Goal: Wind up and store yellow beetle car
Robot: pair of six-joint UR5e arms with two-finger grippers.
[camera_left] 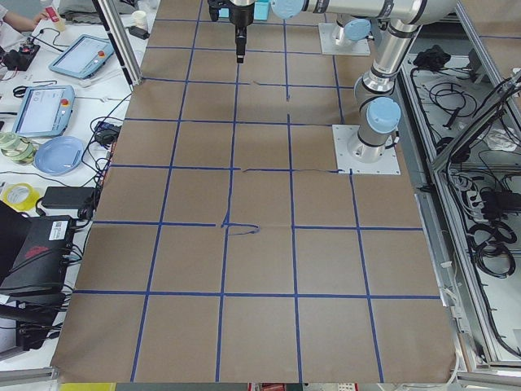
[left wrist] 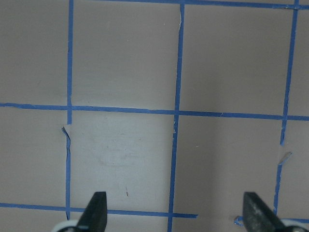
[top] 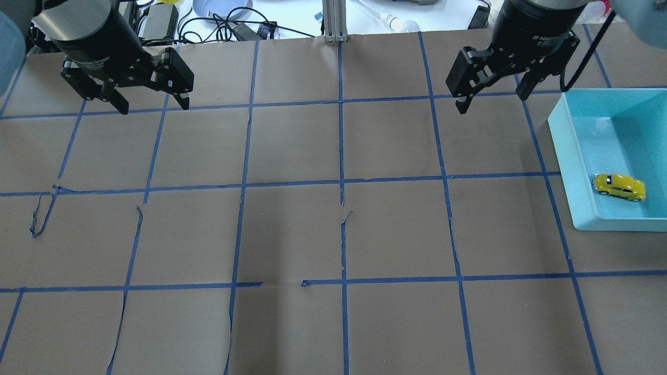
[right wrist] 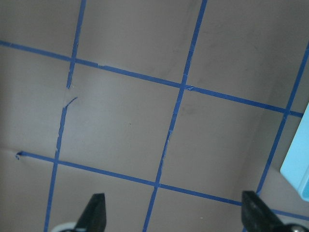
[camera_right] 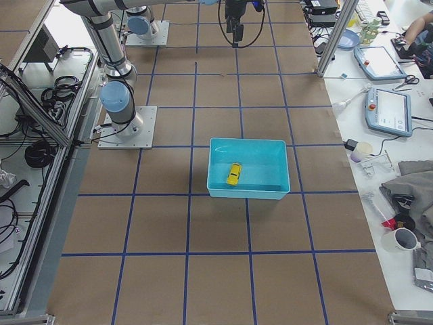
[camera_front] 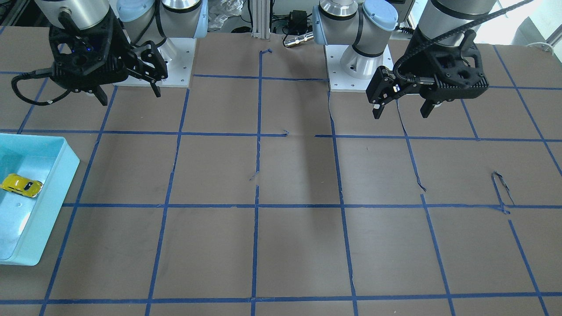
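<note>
The yellow beetle car (top: 619,187) lies inside a light blue bin (top: 568,156) at the table's right edge, near the bin's front wall. It also shows in the front view (camera_front: 22,185) and in the exterior right view (camera_right: 234,173). My right gripper (top: 491,101) hangs open and empty above the table, behind and to the left of the bin. Its two fingers frame bare table in the right wrist view (right wrist: 175,210). My left gripper (top: 151,104) hangs open and empty at the far left rear, and the left wrist view (left wrist: 176,210) shows only the table.
The table is brown paper with a blue tape grid (top: 341,182). A corner of the bin (right wrist: 299,174) shows at the right edge of the right wrist view. The arm bases (camera_front: 360,66) stand at the robot's side. Cables and clutter lie beyond the far edge (top: 234,21).
</note>
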